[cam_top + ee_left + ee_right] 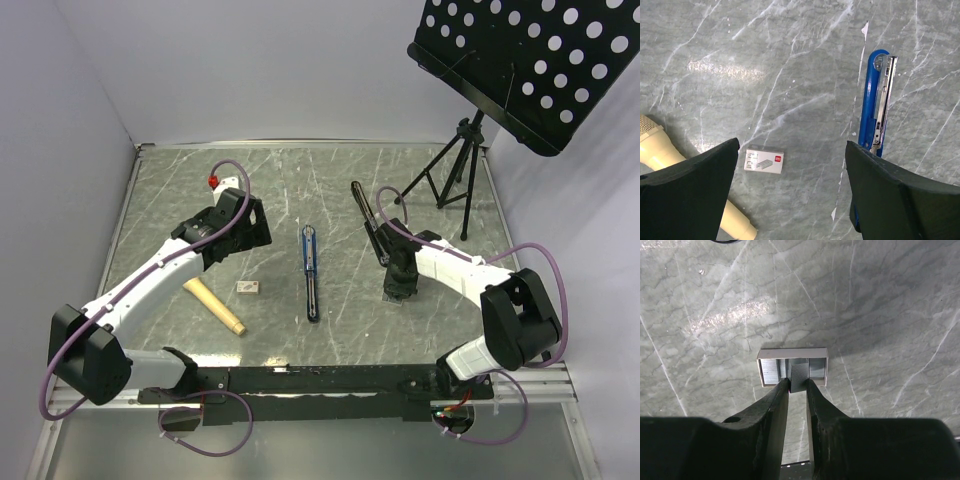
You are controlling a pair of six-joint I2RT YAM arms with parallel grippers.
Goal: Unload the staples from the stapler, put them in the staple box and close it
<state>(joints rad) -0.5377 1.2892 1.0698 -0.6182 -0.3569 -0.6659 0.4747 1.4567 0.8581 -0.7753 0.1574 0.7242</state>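
My right jaws are pressed almost together, pinching what looks like a short grey strip of staples (799, 376) at their tips. It hangs directly over an open white staple tray (790, 353) on the bench (880, 315). My left jaws are spread wide and hold nothing. The blue stapler (874, 100) lies opened flat just ahead of one tip, silvery rail (885, 95) up, well apart from my right jaws. I judge this the stowing step. Next I should lower the strip into the tray, then part the jaws gently so it doesn't cling.
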